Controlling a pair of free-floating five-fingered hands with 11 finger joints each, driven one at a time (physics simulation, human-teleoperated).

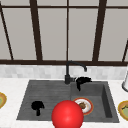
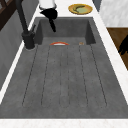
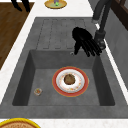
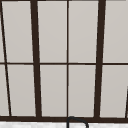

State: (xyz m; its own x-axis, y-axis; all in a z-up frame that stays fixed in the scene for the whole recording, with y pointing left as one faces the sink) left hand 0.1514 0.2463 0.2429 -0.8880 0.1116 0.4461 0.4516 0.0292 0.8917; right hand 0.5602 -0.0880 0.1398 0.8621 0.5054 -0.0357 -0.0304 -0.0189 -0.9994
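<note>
Hanging over the far edge of the sink (image 1: 27, 100), the right hand (image 1: 82, 81) sits just right of the black tap (image 1: 68, 72). From the right side, this hand (image 3: 85, 42) has its fingers straight and spread apart, pointing down at the basin, and it holds nothing. From the left side it (image 2: 50, 15) shows dark near the tap's base (image 2: 28, 40).

Down in the basin lies a plate (image 3: 58, 86) with a red rim, and a brown lump of food (image 3: 69, 79) sits in its middle. The plate is below the right hand and apart from it. A small round bit (image 3: 38, 91) lies on the basin floor, left of the plate in that view.

The left hand (image 1: 37, 106) floats in front of the near edge of the desk, well apart from the plate; I cannot tell if its fingers are apart or together.

A big red ball (image 1: 67, 115) shows at the near edge. A yellow bowl (image 1: 123, 110) stands on the desk (image 1: 12, 86) at the right, and another one (image 1: 2, 100) at the left.
</note>
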